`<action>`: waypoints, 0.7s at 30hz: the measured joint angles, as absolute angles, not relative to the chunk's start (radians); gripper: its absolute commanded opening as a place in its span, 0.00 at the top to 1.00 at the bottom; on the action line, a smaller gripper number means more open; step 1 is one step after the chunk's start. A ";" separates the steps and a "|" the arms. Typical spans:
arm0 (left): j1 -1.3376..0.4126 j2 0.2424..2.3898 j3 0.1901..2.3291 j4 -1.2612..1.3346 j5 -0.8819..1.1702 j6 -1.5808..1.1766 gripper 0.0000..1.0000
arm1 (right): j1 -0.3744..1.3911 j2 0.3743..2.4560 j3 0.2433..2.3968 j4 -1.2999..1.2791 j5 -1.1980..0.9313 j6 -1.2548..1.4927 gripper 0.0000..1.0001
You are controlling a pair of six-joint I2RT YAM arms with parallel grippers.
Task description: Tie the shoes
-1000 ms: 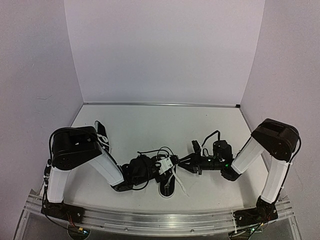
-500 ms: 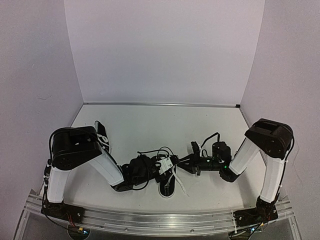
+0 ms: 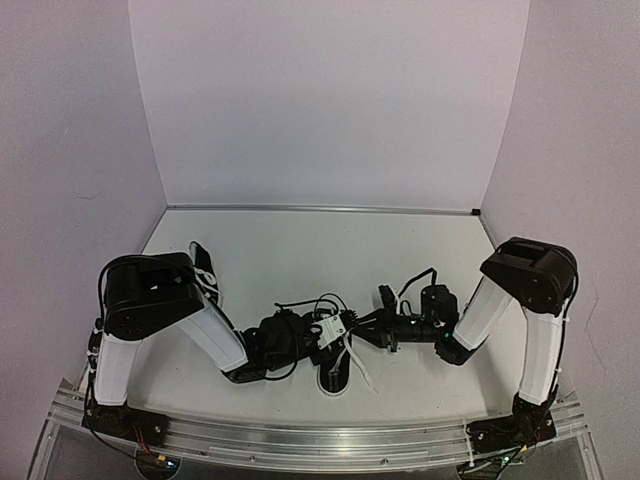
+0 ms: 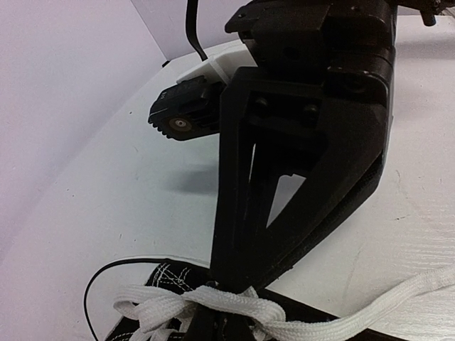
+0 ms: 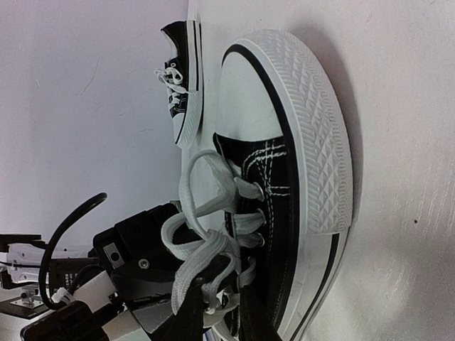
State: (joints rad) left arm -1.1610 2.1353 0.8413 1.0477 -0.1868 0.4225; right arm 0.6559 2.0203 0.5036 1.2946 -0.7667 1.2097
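One black shoe (image 3: pixel 335 372) with a white toe cap lies at the front centre, between my grippers. In the right wrist view this shoe (image 5: pixel 298 213) stands on its sole. Its white lace (image 5: pixel 202 245) is pulled into loops above the eyelets. My right gripper (image 3: pixel 358 328) is shut on that lace, its tips (image 5: pixel 220 316) pinching a strand. My left gripper (image 3: pixel 333 337) meets it from the left and is shut on the lace (image 4: pixel 234 302), with its tips (image 4: pixel 217 325) just under the crossing strand. The second shoe (image 3: pixel 205 270) lies at the left, behind my left arm.
A loose lace end (image 3: pixel 365 378) trails to the right of the near shoe. The second shoe (image 5: pixel 181 78) has its laces in. Black cables (image 3: pixel 320 300) loop over the grippers. White walls close in the table (image 3: pixel 320 240) at the back and both sides.
My right arm has folded in a little and its gripper has crept left towards the shoe. The left arm and both shoes have not moved.
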 measured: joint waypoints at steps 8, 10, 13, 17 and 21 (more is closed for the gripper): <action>-1.159 2.135 0.841 1.047 -0.188 0.423 1.00 | 0.661 2.022 0.522 1.296 -0.771 1.227 0.89; -1.158 2.135 0.841 1.047 -0.188 0.423 1.00 | 0.661 2.022 0.522 1.295 -0.770 1.232 0.92; -1.158 2.135 0.840 1.047 -0.193 0.424 1.00 | 0.661 2.022 0.522 1.294 -0.768 1.236 0.97; -1.156 2.135 0.838 1.047 -0.202 0.427 1.00 | 0.662 2.022 0.522 1.294 -0.768 1.241 1.00; -1.157 2.135 0.837 1.047 -0.203 0.430 1.00 | 0.662 2.022 0.522 1.295 -0.768 1.243 1.00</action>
State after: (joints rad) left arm -1.1568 2.1353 0.8371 1.0473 -0.2032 0.4298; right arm 0.6624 2.0216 0.5217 1.2945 -0.7685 1.2427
